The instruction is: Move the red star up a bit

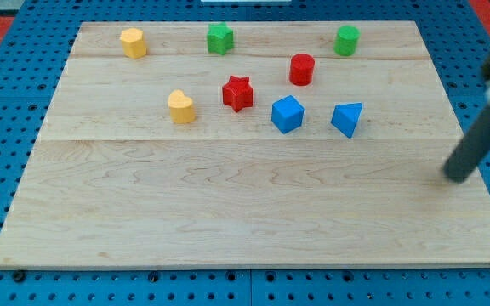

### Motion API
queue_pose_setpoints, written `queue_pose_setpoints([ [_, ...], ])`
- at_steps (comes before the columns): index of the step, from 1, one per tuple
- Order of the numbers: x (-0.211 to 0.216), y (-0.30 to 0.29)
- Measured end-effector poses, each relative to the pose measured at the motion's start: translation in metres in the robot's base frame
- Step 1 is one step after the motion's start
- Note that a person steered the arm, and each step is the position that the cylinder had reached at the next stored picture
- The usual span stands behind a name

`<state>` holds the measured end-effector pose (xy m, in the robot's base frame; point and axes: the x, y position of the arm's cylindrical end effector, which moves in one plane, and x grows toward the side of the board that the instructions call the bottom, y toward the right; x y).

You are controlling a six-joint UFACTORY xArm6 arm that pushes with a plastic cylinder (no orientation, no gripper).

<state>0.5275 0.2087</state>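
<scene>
The red star (237,93) lies on the wooden board (245,212) a little above the board's middle. My tip (458,177) is at the board's right side, far to the right of and below the red star, touching no block. A red cylinder (302,69) stands up and to the right of the star. A blue cube (287,114) lies just down and to the right of the star. A yellow heart (181,107) lies to the star's left.
A blue triangular block (347,119) lies right of the blue cube. Along the top edge are a yellow hexagon (133,42), a green star (220,38) and a green cylinder (346,40). Blue pegboard surrounds the board.
</scene>
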Motion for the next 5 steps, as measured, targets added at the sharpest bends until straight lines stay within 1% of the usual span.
queue_pose_setpoints([
  [1, 0.002, -0.115],
  [2, -0.033, -0.149],
  [3, -0.064, -0.247],
  [4, -0.119, -0.242],
  [5, -0.142, -0.235],
])
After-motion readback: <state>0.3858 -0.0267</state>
